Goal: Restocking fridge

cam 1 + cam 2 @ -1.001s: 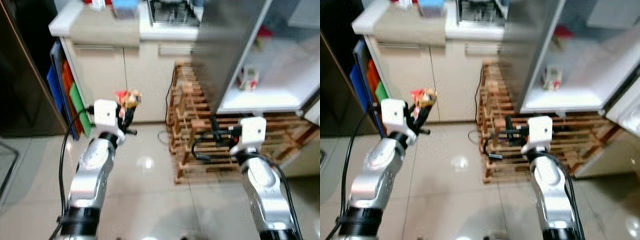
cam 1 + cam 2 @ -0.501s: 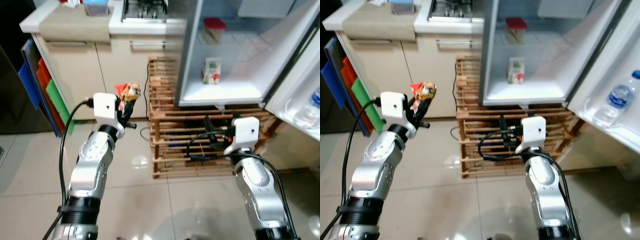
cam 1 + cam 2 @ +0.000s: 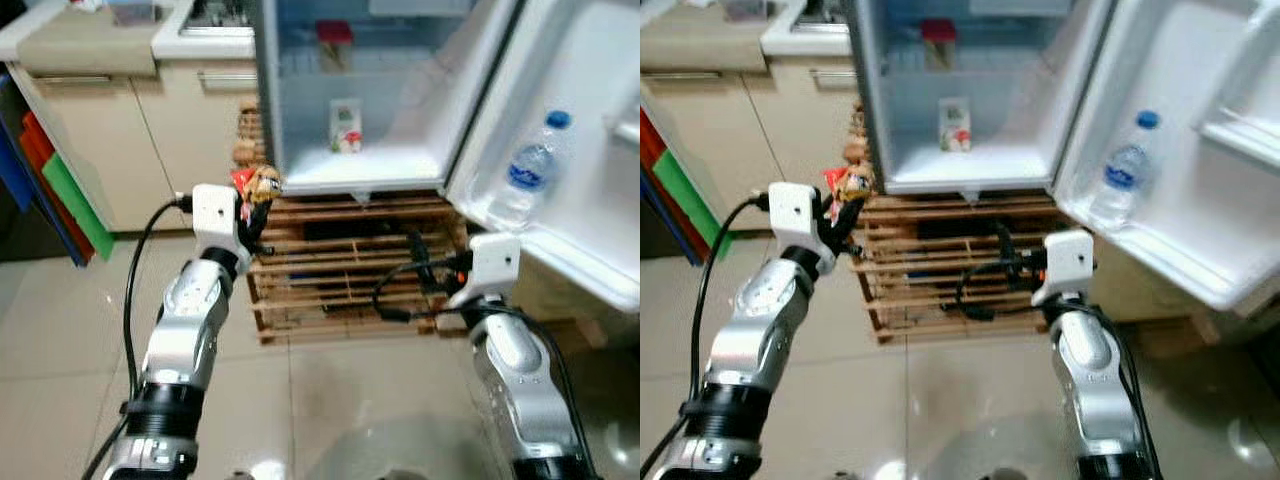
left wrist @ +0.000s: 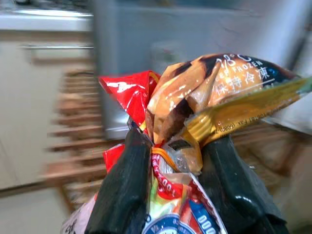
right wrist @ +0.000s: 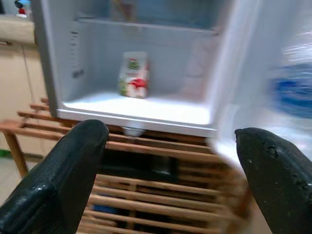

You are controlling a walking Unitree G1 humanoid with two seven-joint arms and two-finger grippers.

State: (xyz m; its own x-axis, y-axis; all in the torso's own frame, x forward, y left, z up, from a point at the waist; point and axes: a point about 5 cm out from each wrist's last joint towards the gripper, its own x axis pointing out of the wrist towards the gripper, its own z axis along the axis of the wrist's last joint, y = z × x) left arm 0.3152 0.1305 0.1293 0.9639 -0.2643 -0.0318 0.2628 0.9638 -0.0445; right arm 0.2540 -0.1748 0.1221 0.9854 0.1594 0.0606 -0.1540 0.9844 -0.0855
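Left claw [image 3: 256, 205] pinches a crinkly snack bag [image 4: 195, 107] by its bunched neck, fridge [image 3: 350, 170] shelf ahead and above it; right claw [image 5: 170, 161] spread wide, empty, facing the carton [image 5: 132, 75]; risk: slick foil slips out, or bag snags the shelf lip.

Two silver, segmented arms are shown, each ending in a white box-shaped wrist housing. The left gripper [image 3: 252, 215] and the right gripper [image 3: 425, 272] are each formed of two long black fingers [image 5: 53, 183], matte and round-tipped. A black cable is looped beside each arm, and a black ribbed collar is fitted low on each.
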